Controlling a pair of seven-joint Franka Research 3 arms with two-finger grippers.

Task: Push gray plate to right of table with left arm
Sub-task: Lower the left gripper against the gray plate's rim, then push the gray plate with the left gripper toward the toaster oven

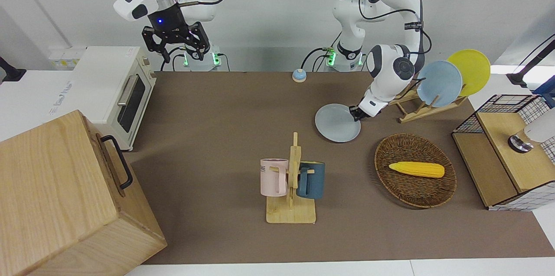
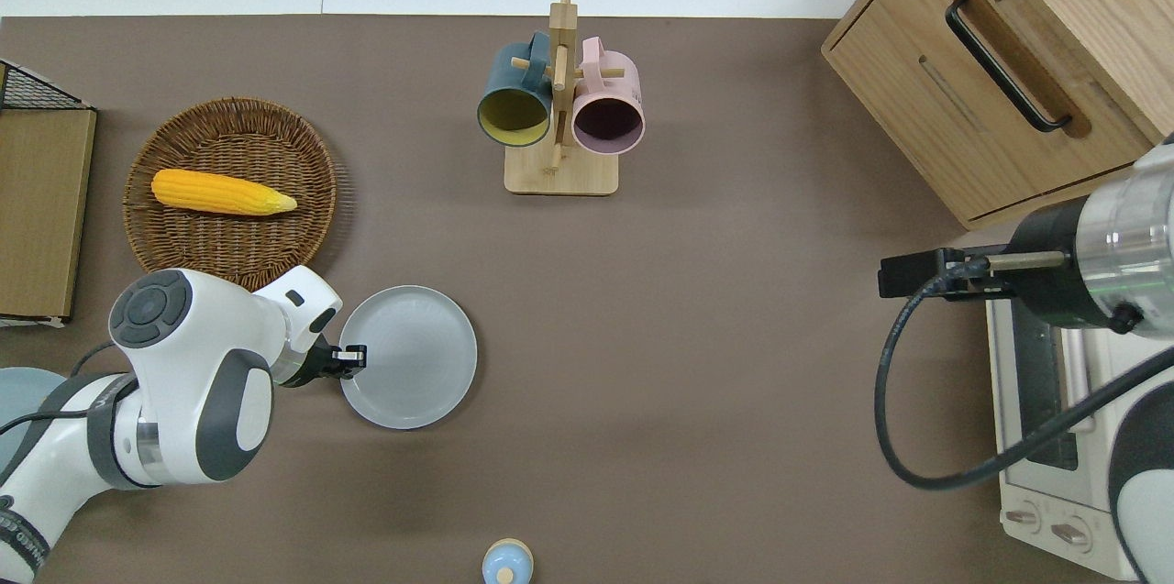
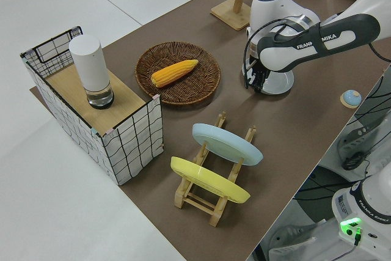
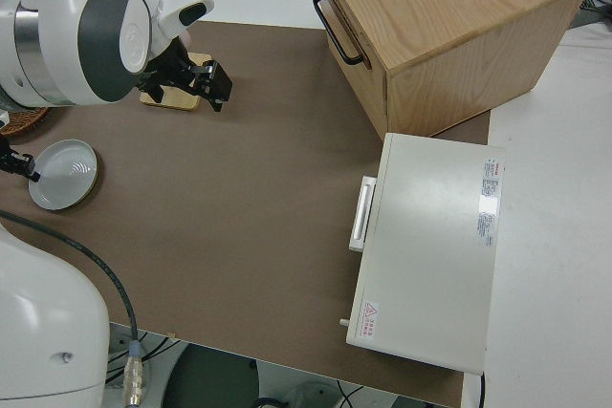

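- Gray plate (image 2: 408, 357) flat on tabletop (image 2: 715, 336), toward the left arm's end, just beside the basket (image 2: 231, 190) and nearer to the robots than it.
- Left end effector (image 2: 351, 355) low at the plate's rim on the side toward the left arm's end; fingers close together, most likely pinching the rim.
- Right arm parked.
- Step in hand, by judgement: starting to slide the gripped plate toward the right arm's end.
- Best kept low with the rim held, moving in line with the plate's centre so it slides straight rather than spinning away.
- Worth steering the path nearer to the robots than the mug rack (image 2: 560, 171) and farther than the small bell (image 2: 507, 563).
- Slow, steady travel; risk of lifting the low rim.
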